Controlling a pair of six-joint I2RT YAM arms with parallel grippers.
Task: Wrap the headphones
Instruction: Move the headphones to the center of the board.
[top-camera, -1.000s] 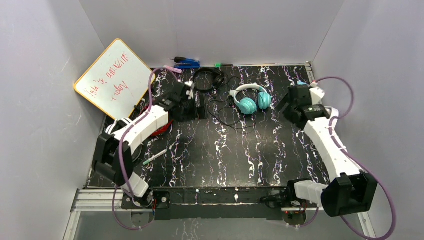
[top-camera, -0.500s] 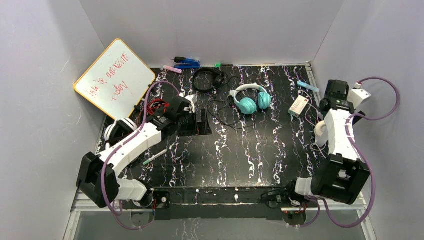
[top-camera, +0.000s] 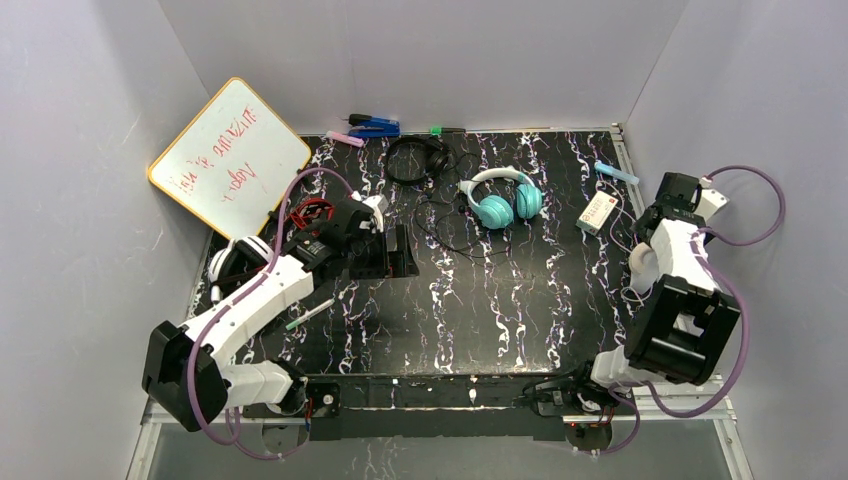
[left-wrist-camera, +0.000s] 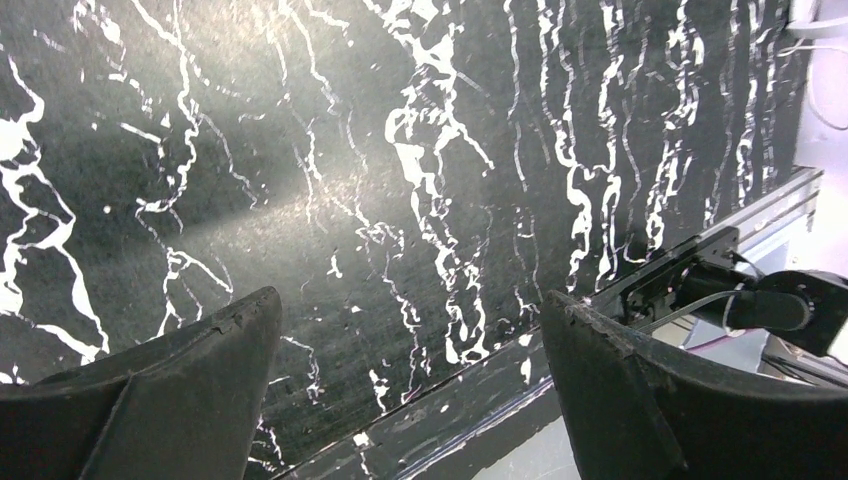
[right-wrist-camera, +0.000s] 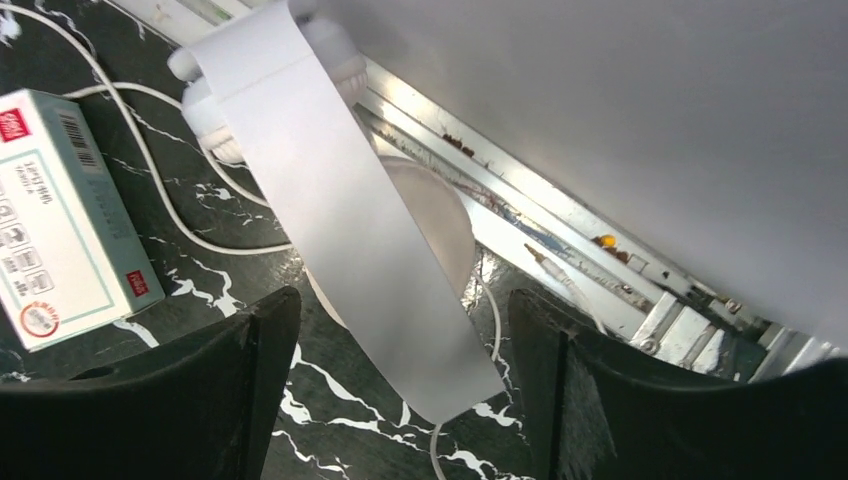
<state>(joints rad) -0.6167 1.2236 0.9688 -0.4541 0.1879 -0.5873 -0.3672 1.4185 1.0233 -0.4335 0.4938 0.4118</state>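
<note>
The all-white headphones lie by the table's right rail, showing as a pale cup beside the right arm. My right gripper is open, with their flat white band between its fingers and a gap on each side. Their white cord loops past. My left gripper is open over bare tabletop near the front edge. The teal headphones and the small black headphones sit at the back. The red headphones and the white-and-black headphones are partly hidden by the left arm.
A small white box lies left of the white headphones. A whiteboard leans at the back left. A marker lies near the left arm. Pens and a blue tool line the back wall. The right wall is close.
The right arm swung from near the small white box out to the right edge and folded over the white headphones. The left arm drew back toward the near side.
</note>
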